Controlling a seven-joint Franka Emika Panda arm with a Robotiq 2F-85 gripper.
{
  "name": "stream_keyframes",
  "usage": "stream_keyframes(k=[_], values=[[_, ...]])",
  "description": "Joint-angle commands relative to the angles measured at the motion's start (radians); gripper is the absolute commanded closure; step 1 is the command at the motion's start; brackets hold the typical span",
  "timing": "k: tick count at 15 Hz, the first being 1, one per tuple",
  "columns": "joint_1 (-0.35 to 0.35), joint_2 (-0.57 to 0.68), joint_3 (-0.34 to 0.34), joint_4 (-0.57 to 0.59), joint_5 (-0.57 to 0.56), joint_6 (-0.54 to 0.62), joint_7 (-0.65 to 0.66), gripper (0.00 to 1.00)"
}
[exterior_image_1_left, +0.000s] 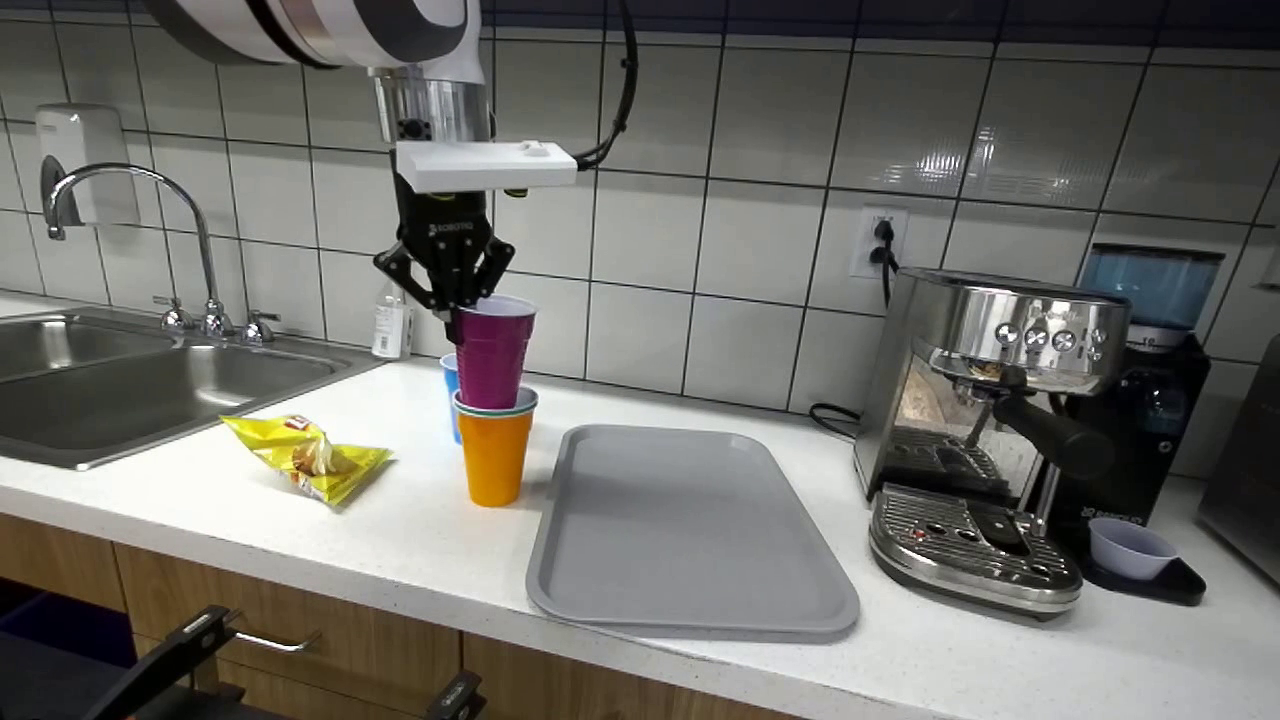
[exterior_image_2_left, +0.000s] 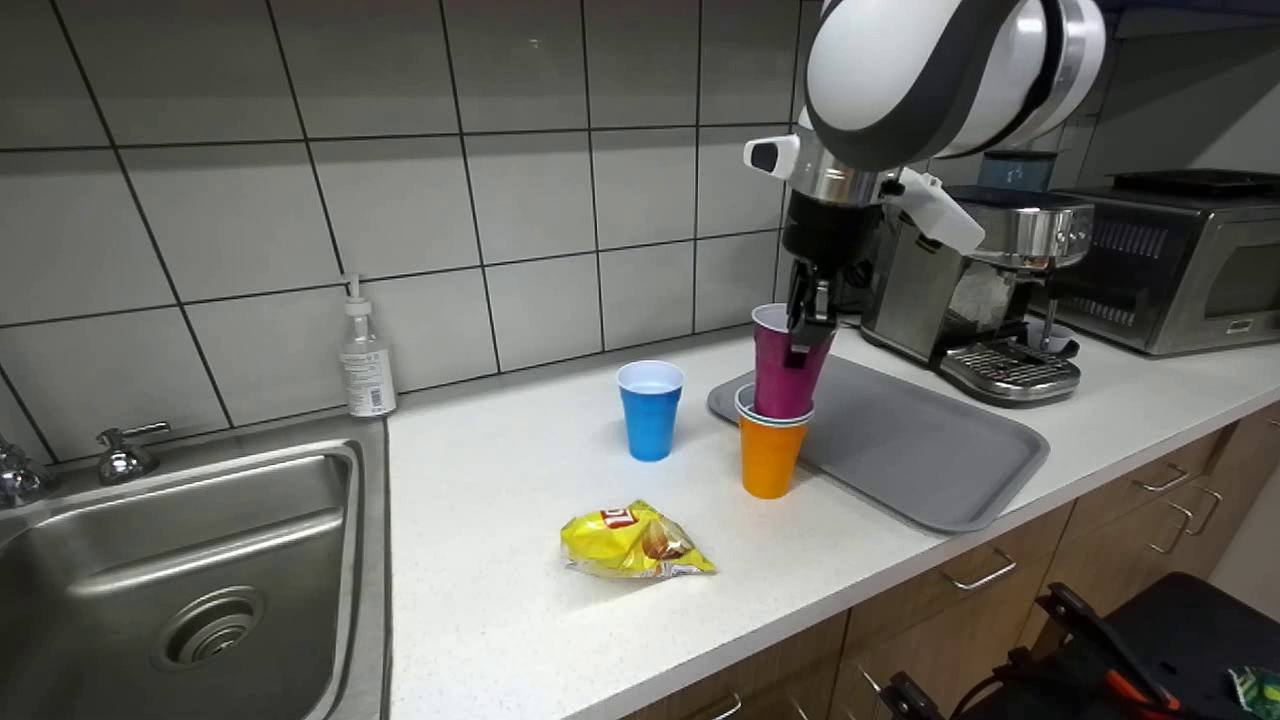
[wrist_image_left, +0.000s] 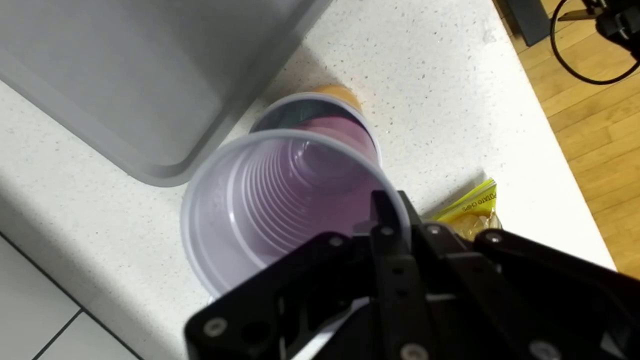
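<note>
Gripper (wrist_image_left: 395, 207): nearest us in the wrist view, black, its jaws pinched narrow on the wall of a purple cup (exterior_image_1_left: 492, 355), one fingertip inside and one outside
Purple cup: held near its rim, mouth up and leaning slightly; in both exterior views we see its base just within the mouth of an orange cup (exterior_image_1_left: 495, 460), though we cannot tell whether the two touch
Orange cup: upright on a white counter (exterior_image_2_left: 480, 600), a greenish edge showing inside its pale rim
Tray (exterior_image_1_left: 690, 530): grey and flat, lying just beside the orange cup
Blue cup (exterior_image_2_left: 650, 415): upright, near the orange cup but apart from it, closer to the tiled wall (exterior_image_1_left: 650, 230)
Chip bag (exterior_image_2_left: 635, 542): yellow, lying on the counter between the sink (exterior_image_2_left: 370, 560) and the orange cup; in the wrist view we read "potato chips"
Coffee machine (exterior_image_1_left: 1010, 310): silver, on the far side of the tray from the cups
</note>
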Motion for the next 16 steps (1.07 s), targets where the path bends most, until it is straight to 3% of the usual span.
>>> stream_keyframes(k=[1,16], values=[[-0.012,0.034,0.021,0.007,-0.044,0.047,0.057,0.99],[-0.032,0.132,0.032,0.011,-0.191,0.123,0.203,0.99]])
